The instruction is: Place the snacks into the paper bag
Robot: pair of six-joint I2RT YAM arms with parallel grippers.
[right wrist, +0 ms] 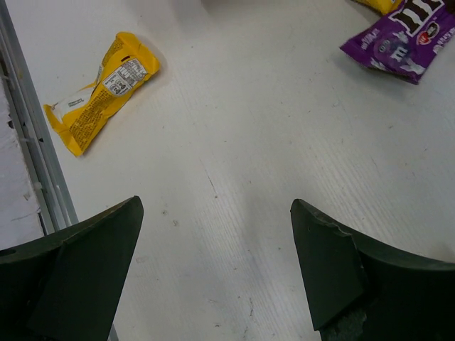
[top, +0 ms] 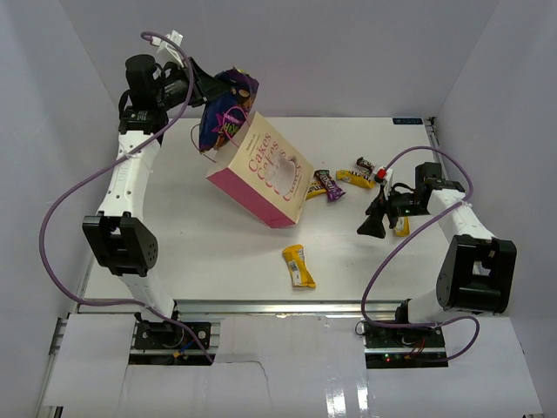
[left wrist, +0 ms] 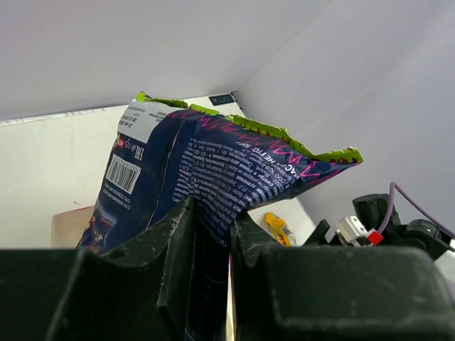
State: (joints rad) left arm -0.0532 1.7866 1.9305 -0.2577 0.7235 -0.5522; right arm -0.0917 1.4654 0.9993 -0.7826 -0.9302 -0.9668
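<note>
– Yellow crinkly packet (top: 298,266) lies nearest on the table (top: 209,252), its long axis running near to far. Which arm is closer?
– Right pincer (top: 376,228). It is spread wide and empty, with the packet off to its left.
– And the paper bag (top: 265,170)?
– Mid-table, tilted, stiff printed paper, a purple wrapper (top: 329,184) just beside it. Farthest back, the left pincer (left wrist: 212,227) pinches the glossy dark-blue chip bag (top: 226,109) near its top, holding it above the bag's far-left end, by the cord handle.

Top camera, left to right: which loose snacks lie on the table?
near yellow packet → purple wrapper → middle yellow packet → small dark brown wrapper → rightmost yellow packet
</note>
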